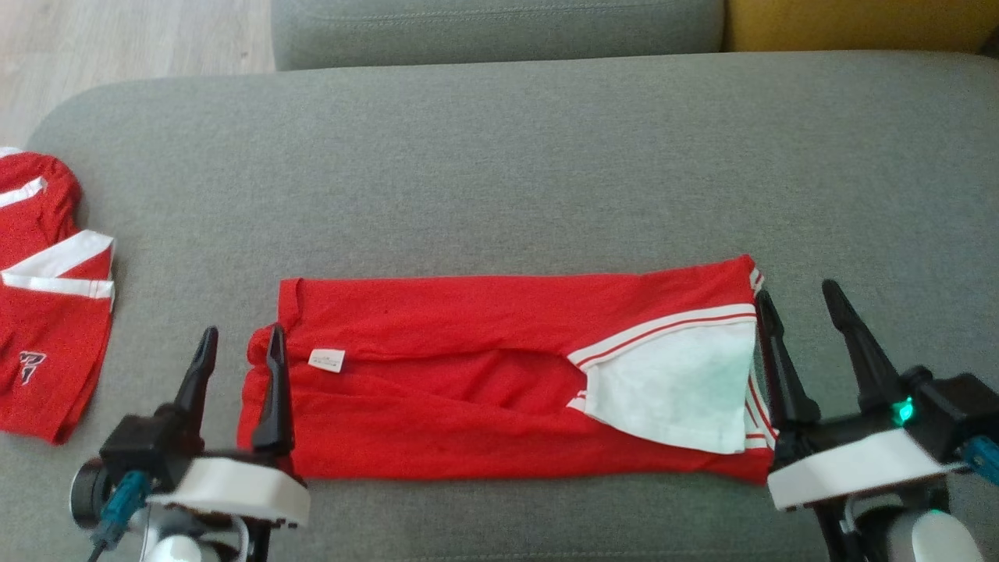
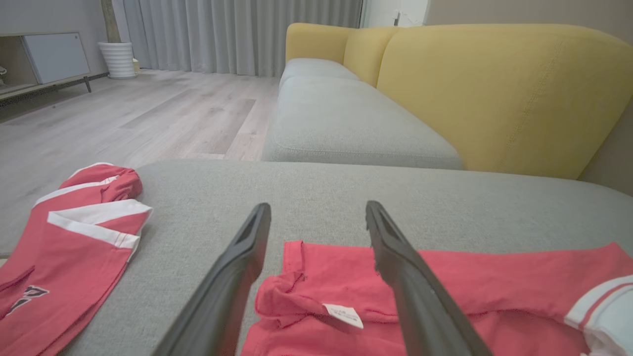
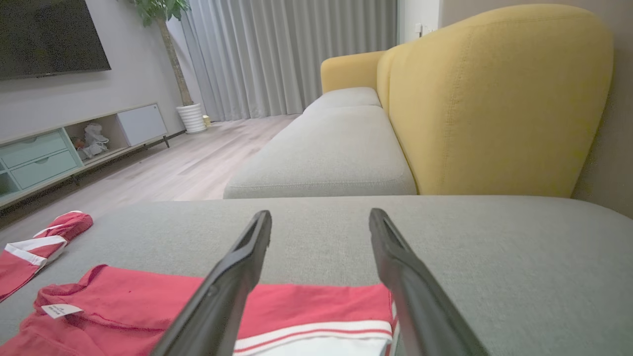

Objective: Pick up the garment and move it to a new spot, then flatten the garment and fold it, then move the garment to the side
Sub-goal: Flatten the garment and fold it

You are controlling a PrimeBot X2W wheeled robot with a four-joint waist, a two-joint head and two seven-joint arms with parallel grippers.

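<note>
Presently, one red jersey-knit sports shirt with white striped trim (image 1: 468, 312), folded into a long band. It lies along the near edge of the grey woven sofa cushion (image 1: 499, 156), about midway between its left and right corners.

- Handling, by judgement: light, limp, not fragile. The layers are likely to slide apart, so take it at both short ends, pinching all layers together.
- Marks: small white care label (image 1: 326, 360) at the left end; white side panel (image 1: 679, 390) at the right.
- Left jaws: wide, holding nothing, straddling the shirt's left end.
- Right jaws: wide, holding nothing, just beside the right end.
- Second red-and-white garment (image 1: 47, 343): left edge of the cushion, well apart.
- Containers: white ribbed plant pot (image 3: 190, 117) on the floor, holding a slim tree; low pale media cabinet (image 3: 141, 123), its open compartment's contents too small to tell.
</note>
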